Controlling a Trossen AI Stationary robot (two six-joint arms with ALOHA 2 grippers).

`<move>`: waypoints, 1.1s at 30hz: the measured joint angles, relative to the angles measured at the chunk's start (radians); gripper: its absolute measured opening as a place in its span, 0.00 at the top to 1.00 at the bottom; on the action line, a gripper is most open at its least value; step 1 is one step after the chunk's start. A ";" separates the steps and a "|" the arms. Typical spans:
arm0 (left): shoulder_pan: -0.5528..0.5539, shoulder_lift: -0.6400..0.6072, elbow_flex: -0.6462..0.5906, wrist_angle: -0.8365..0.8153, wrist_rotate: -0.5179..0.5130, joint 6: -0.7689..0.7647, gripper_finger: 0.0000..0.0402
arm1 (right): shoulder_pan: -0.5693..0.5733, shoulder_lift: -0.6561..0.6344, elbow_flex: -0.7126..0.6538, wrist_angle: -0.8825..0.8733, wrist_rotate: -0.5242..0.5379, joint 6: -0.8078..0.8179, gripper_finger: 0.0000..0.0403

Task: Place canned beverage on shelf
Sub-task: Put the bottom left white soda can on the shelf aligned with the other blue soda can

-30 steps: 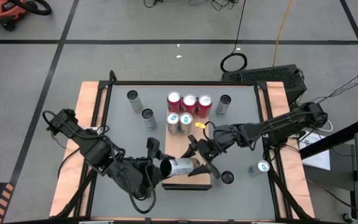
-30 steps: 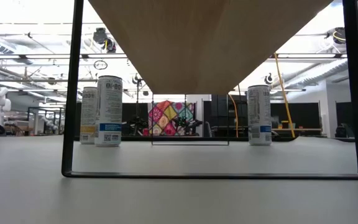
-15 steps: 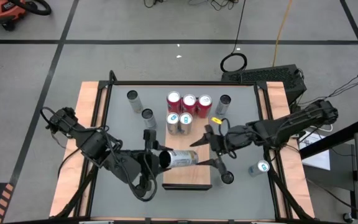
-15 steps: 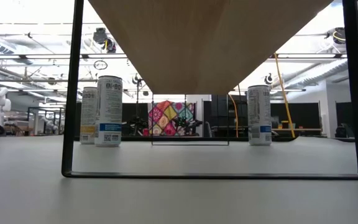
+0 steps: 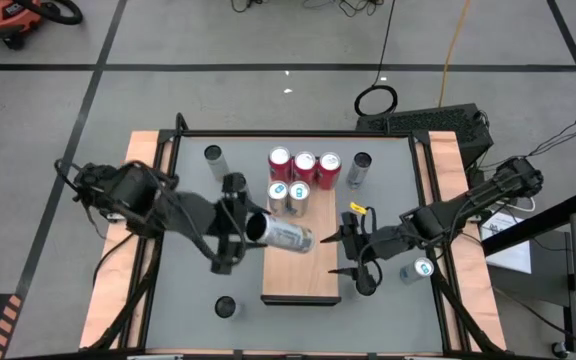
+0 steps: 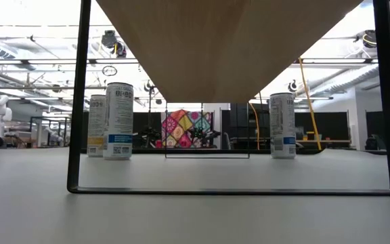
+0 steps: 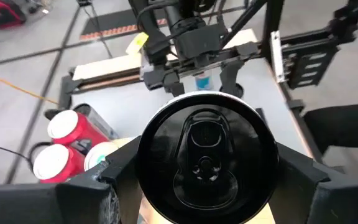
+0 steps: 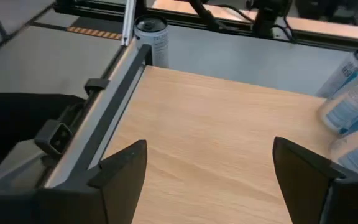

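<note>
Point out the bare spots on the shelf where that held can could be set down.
The shelf is bare along its near half, between the right pincer, open at its right edge, and its left rim. The far end is crowded: the left pincer holds the silver can there, beside the standing cans.

Shelf [image 6: 222,47] top cropped in the low view — held can [image 7: 205,164] out of frame.

Shelf [image 5: 298,275]: light-brown wood-grain board, smooth matt, with a dark metal rim; the tabletop [image 5: 193,270] around it is plain matt grey. White can [image 5: 283,235] in the left gripper [image 5: 230,224] is printed metal with slight sheen and a dark glossy lid; red cans [image 5: 304,164] on the shelf are glossy metal with silvery tops. Gripper fingers [image 8: 120,168] look like matt black plastic.
</note>
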 joint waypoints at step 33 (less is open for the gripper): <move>0.208 0.087 0.035 -0.279 0.212 0.004 0.38 | 0.043 0.055 0.000 0.060 0.037 -0.020 0.29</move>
